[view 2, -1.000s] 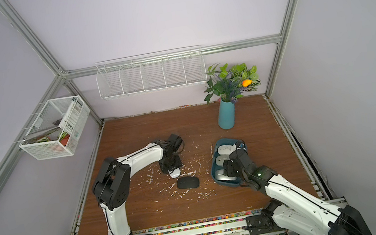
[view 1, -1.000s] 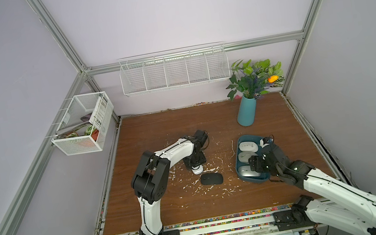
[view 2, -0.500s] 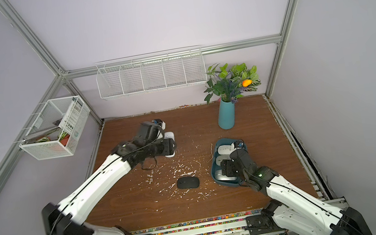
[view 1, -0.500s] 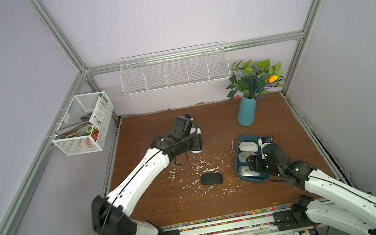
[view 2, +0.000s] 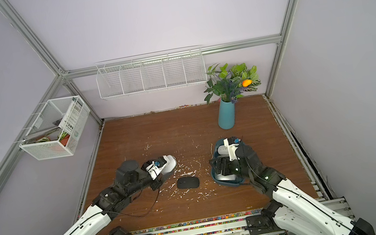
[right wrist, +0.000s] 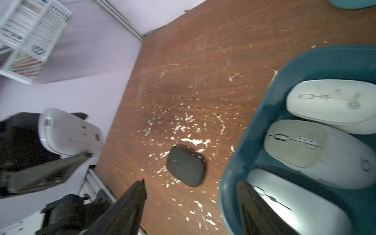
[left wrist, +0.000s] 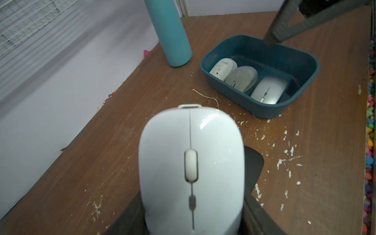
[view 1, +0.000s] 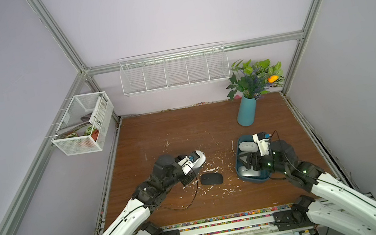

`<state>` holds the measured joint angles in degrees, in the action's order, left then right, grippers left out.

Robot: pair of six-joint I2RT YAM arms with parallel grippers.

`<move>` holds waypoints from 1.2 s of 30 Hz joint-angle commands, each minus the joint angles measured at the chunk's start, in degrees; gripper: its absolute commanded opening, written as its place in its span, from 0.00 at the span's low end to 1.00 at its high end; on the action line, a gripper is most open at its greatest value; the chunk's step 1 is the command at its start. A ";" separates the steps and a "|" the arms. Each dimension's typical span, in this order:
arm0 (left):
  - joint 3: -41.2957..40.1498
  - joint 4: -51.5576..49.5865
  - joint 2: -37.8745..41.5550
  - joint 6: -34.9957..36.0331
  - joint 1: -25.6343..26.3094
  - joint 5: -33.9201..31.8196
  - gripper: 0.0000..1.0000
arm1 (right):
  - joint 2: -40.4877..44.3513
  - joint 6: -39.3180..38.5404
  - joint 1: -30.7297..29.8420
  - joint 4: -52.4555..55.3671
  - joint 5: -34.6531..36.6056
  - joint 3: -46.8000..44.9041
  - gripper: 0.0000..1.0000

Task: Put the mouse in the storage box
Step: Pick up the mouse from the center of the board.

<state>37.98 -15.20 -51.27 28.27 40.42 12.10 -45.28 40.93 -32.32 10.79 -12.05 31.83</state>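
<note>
A white mouse (left wrist: 191, 166), a black mouse (view 1: 211, 178), dark teal storage box (left wrist: 262, 110), lighter teal vase (view 1: 247, 114), brown wood-grain tabletop (view 1: 183, 129) flecked with white

Glossy plastic mouse (left wrist: 191, 162), matt plastic storage box (left wrist: 264, 109), scuffed wood table (left wrist: 97, 173).

light: even, soft | wrist views: motion-blurred (edges worst) | glare: white mouse (left wrist: 191, 162)

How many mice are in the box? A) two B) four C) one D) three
D: the left wrist view shows three mice side by side in the box; the white mouse and the black mouse are outside it.
</note>
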 commanded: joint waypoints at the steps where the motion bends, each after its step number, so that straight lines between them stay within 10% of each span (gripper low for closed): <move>1: 3.24 -0.99 -1.20 6.90 0.50 4.47 0.34 | -2.73 4.93 -1.10 -5.99 -7.45 3.01 0.75; 18: 2.45 0.35 -3.14 4.91 0.62 9.78 0.32 | -21.10 7.37 -15.65 -13.77 -6.38 16.07 0.78; 36: 1.93 0.88 -2.59 4.52 0.62 10.12 0.33 | -34.34 10.09 -19.41 -18.61 -9.78 20.49 0.59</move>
<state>38.76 -15.00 -54.37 33.21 40.91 21.06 -78.11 50.15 -51.16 -5.43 -20.95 50.83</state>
